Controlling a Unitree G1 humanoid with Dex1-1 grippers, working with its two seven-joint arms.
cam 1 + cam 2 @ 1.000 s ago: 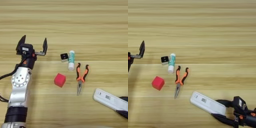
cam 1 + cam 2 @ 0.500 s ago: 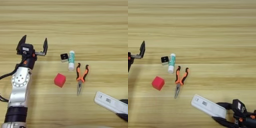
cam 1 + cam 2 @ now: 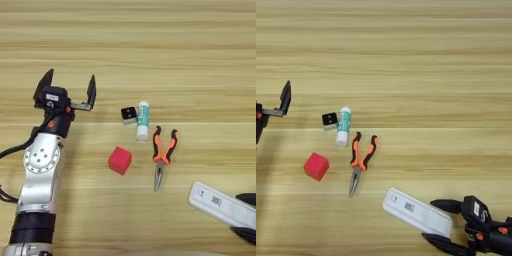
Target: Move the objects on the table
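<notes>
Left eye view: left gripper (image 3: 68, 91) fingers spread wide, empty, left of tiny cube (image 3: 129, 114), glue stick (image 3: 143, 120), red cube (image 3: 120, 160), pliers (image 3: 162, 152); right eye view: right gripper (image 3: 448, 222) opens beside white bar (image 3: 416, 212) at the table's (image 3: 406, 60) near-right; judgement: grip firmly, move slowly, clear pliers.

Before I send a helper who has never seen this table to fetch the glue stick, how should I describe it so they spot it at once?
On the wooden table, look at the small cluster just right of the left gripper. The glue stick lies flat above the orange-handled pliers, beside a tiny black cube. It is the only white tube with a green label.
</notes>
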